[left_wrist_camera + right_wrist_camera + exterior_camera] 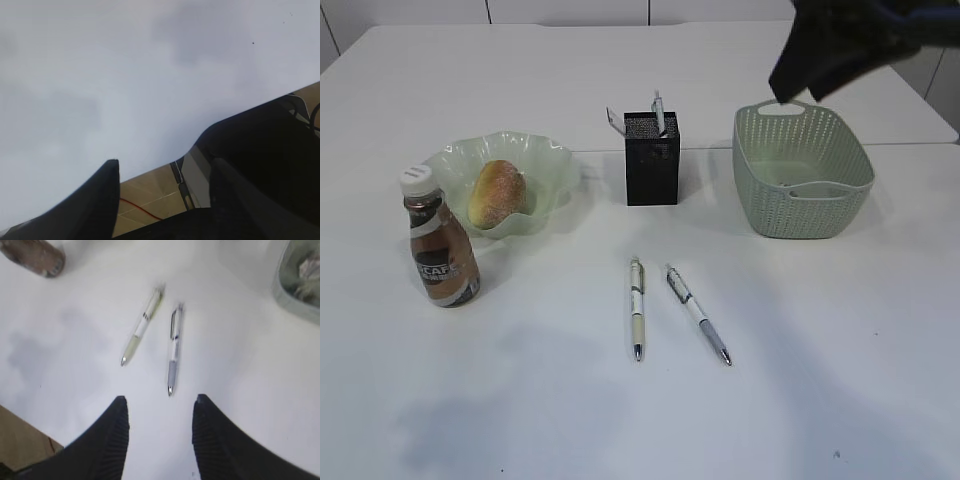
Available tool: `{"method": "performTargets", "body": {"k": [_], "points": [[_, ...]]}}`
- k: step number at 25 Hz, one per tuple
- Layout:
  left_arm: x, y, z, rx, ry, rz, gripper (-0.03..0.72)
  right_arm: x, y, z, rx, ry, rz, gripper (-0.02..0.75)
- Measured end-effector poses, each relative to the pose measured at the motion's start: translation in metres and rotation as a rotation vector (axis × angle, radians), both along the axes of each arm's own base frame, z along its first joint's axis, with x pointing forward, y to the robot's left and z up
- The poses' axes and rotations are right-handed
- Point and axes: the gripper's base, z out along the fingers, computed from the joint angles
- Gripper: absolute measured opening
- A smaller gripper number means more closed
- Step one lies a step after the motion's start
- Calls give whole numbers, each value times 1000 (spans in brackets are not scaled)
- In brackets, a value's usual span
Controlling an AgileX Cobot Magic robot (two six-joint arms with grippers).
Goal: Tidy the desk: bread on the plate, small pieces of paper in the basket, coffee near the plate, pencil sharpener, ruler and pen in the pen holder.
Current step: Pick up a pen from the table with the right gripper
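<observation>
The right gripper is hovering, jaws parted and empty, above two pens lying side by side on the desk; the left gripper is gaping open over bare tabletop

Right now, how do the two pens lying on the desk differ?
The left pen has a pale yellowish-green grip and lies almost straight toward the camera; the right pen has a grey grip and lies slanted, its tip pointing right. Both are white-barrelled, flat on the desk, apart and untouched.
</observation>
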Motion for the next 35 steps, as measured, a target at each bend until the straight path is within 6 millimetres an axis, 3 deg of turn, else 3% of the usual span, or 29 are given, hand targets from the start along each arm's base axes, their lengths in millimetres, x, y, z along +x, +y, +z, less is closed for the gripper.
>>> {"method": "performTargets", "body": {"k": [3, 4, 5, 8, 12, 20, 23, 27, 29, 32, 35], "points": [[0, 0, 0, -2, 1, 0, 402, -13, -2, -30, -21, 108, -1, 343], [0, -1, 0, -7, 3, 1, 402, -13, -2, -30, -21, 108, -1, 343], [-1, -1, 0, -14, 7, 1, 402, -20, -3, -45, -31, 164, -1, 342], [-1, -3, 0, -35, 17, 4, 402, -32, -6, -58, -41, 214, -1, 340], [-2, -3, 0, -40, 20, 4, 402, -48, -10, -54, -44, 211, -14, 338], [-2, -4, 0, -41, 28, 5, 402, -54, -5, -49, -37, 212, -59, 308], [-3, -3, 0, -40, 30, 5, 402, -61, 15, -49, -45, 214, 1, 258], [-3, -3, 0, -41, 30, 5, 402, -70, 36, -49, -52, 216, 70, 247], [-3, -3, 0, -41, 30, 5, 402, -88, 66, -50, -75, 217, 171, 245], [-3, -3, 0, -41, 30, 5, 402, -100, 82, -51, -114, 209, 223, 244], [-3, -3, 0, -41, 30, 5, 402, -103, 85, -52, -157, 195, 211, 244]]}}
